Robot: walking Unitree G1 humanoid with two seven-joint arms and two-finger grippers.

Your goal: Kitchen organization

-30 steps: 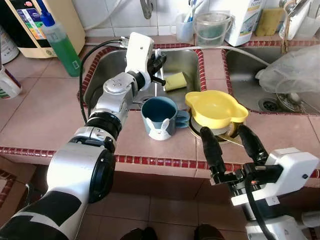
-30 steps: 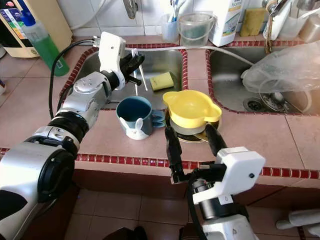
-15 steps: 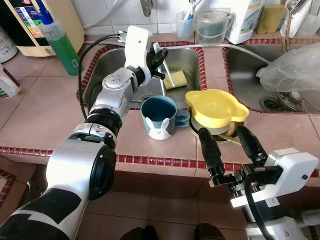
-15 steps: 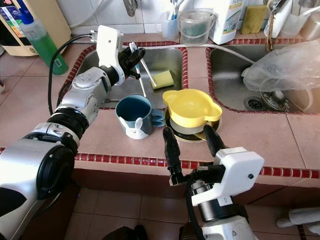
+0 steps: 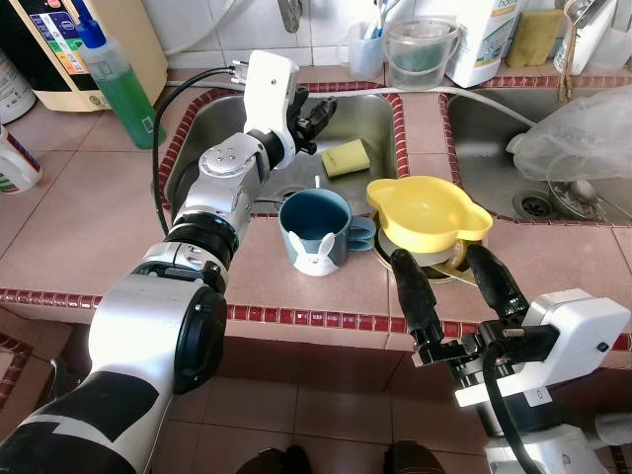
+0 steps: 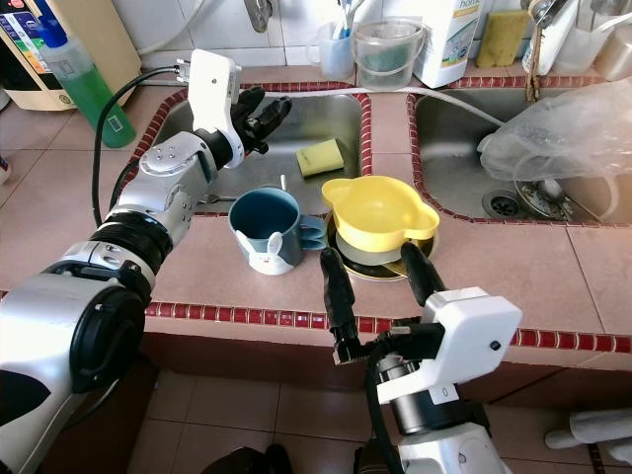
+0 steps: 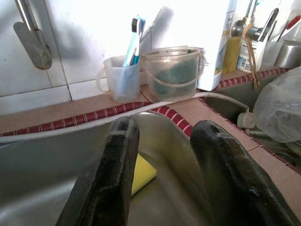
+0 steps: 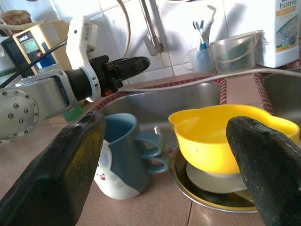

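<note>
Worktop (image 5: pixel 89 212): pinkish square tiles with a dark red tiled edge; it carries everything named below.
Left sink (image 5: pixel 212 133): steel basin sunk into the worktop, rimmed in red tile; it serves as the landmark here.
Right sink (image 5: pixel 484 138): second steel basin, well to the right of the left sink, with a crumpled clear plastic bag (image 5: pixel 578 133) lying in it.
Left arm: silver, stretched forward from the shoulder across the left sink's front rim.
Left gripper (image 5: pixel 314 114): hangs above the left sink, its black fingers slightly apart with nothing between them.
Right gripper (image 5: pixel 452 278): just off the worktop's front edge, to the right of the left sink; fingers spread wide and empty, aimed at the yellow bowl.
Yellow bowl (image 5: pixel 427 210): smooth plastic with lobed handles, stacked on a metal plate (image 5: pixel 387 253) on the worktop, just right of the left sink's front corner.
Blue mug (image 5: pixel 316 232): glazed, with a white rabbit face; stands upright at the front rim of the left sink, touching the plate's side; a thin white stick (image 5: pixel 316 182) pokes up behind it.
Green bottle (image 5: pixel 117 81): translucent, blue-capped, left of the left sink.
Sponge (image 5: pixel 348 158): yellow block lying inside the left sink.
Clear tub (image 5: pixel 420 54): behind the left sink, beside a cup of toothbrushes (image 5: pixel 365 44).
</note>
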